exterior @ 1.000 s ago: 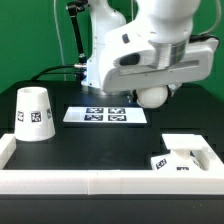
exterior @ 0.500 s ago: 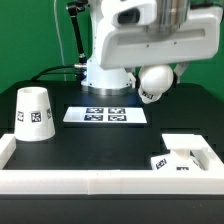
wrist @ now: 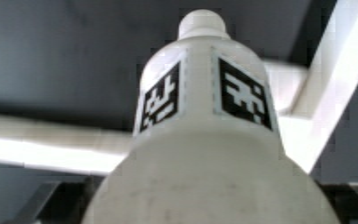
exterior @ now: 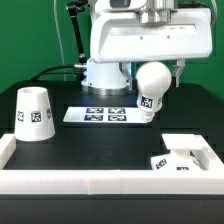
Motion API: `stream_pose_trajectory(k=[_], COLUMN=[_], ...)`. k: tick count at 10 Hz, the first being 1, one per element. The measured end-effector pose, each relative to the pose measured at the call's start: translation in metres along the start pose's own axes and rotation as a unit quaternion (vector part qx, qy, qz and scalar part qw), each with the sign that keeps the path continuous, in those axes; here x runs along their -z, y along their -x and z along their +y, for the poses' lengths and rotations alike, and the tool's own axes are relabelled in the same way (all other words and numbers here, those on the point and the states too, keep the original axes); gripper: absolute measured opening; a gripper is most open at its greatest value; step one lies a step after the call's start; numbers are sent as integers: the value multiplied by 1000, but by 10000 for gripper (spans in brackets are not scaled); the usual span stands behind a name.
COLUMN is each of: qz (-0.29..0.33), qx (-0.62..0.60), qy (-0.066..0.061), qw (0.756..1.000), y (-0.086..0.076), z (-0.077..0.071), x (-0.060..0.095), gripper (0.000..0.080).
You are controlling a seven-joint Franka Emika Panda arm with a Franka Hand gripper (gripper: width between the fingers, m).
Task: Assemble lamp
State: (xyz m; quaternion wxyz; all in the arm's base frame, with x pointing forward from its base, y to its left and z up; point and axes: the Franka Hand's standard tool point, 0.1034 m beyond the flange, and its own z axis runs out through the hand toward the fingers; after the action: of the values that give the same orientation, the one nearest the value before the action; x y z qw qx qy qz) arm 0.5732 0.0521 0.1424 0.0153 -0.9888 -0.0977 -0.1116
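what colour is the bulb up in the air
The bulb is white with black-and-white square tags; clearest in the wrist view.

- The white ball-shaped plastic bulb (exterior: 151, 88) sits between the two fingers of my pincer (exterior: 153, 72), up in the air above the black table (exterior: 70, 145).
- The bulb hangs close to the exterior view's right end of the marker board (exterior: 105, 115), which lies flat on the table.
- The white tapered plastic shade (exterior: 34, 113) stands on the table at the exterior view's left, apart from the board.
- The flat square white plastic base (exterior: 186, 157) lies at the exterior view's right, near the front, just behind the long white front wall (exterior: 90, 181).
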Motion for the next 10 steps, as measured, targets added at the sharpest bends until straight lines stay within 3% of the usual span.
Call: stream_pose_trajectory(k=[1, 2, 5, 7, 8, 9, 10], qz=[33, 31, 53, 61, 93, 125, 112], qx=[0, 1, -9, -1, 1, 5, 8], qy=[6, 5, 2, 5, 9, 12, 8], qw=[999, 1000, 999, 998, 996, 992, 994], y=[-6, -10, -39, -37, -42, -39, -41], z=[1, -1, -10, -8, -9, -16, -20], x=[3, 4, 13, 11, 13, 8, 7], gripper=[576, 576, 576, 576, 576, 576, 576])
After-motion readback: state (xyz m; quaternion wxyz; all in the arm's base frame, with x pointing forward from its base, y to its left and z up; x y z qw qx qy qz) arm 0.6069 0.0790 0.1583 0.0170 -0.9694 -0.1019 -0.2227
